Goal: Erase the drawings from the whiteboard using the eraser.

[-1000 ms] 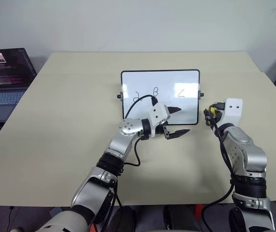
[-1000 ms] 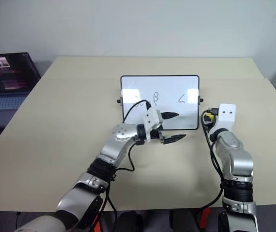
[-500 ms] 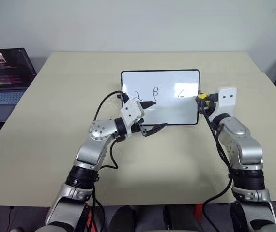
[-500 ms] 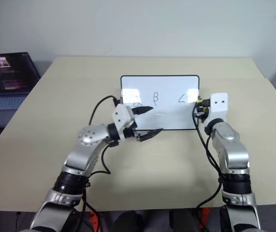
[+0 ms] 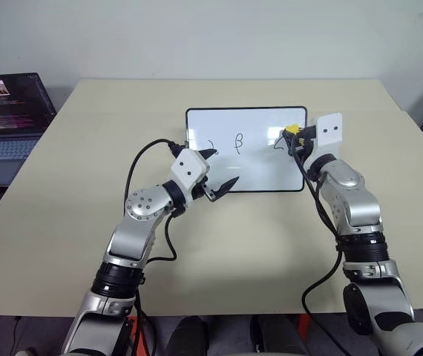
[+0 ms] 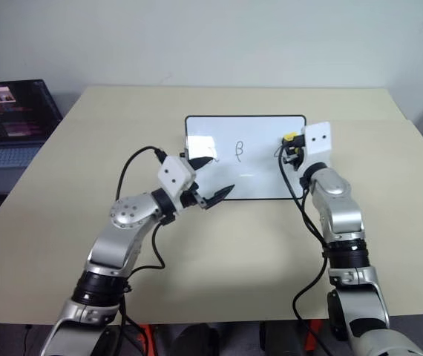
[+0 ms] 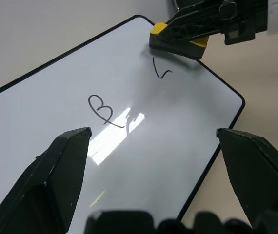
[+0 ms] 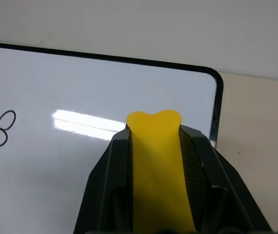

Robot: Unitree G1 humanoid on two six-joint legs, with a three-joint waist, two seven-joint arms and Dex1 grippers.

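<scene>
A beige worktop point(image 5: 85, 222) fills most of the frame, with a small black-framed whiteboard point(image 5: 256, 167) standing upright just above centre. Three thin black drawings point(image 5: 238, 142) sit in a row across the board's upper half; the middle one is a beta-like loop. The right end effector point(image 5: 294, 138), at the board's upper right corner, is clenched on the yellow eraser point(image 5: 291, 129), which sits right at the rightmost mark. The left end effector point(image 5: 219, 169), near the board's lower left, is released, its two black fingers point(image 7: 66, 161) spread wide apart in front of the white surface. A dark laptop point(image 5: 7, 122) with a lit screen sits at the far left edge of the frame.
</scene>
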